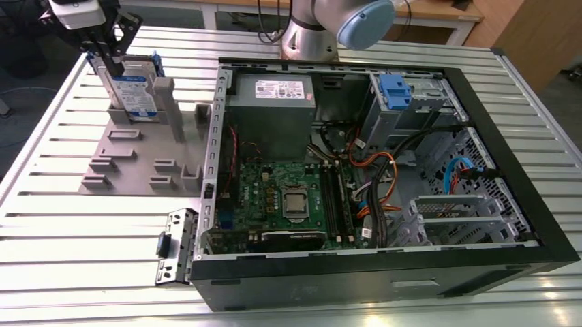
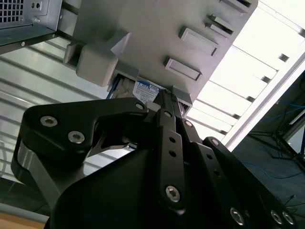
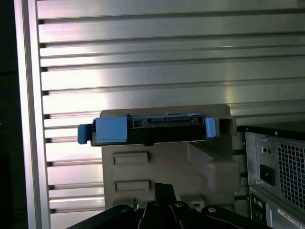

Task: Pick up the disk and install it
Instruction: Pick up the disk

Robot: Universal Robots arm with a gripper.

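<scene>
The disk point(image 1: 136, 95) stands upright on its edge in a slot at the far end of the grey holder point(image 1: 136, 153). The holder lies on the slatted metal table point(image 1: 54, 225), just beside the open computer case point(image 1: 364, 279), on the exterior view's left of it. The gripper point(image 1: 108, 58) is low at the top edge of the disk, but it is closed on nothing, not clamping the disk; in the first wrist view the disk point(image 3: 147, 131) shows its blue bracket above the holder.

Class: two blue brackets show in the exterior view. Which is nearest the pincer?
The bracket framing the disk, upright in the grey holder at the pincer; the other bracket sits inside the computer case.
</scene>
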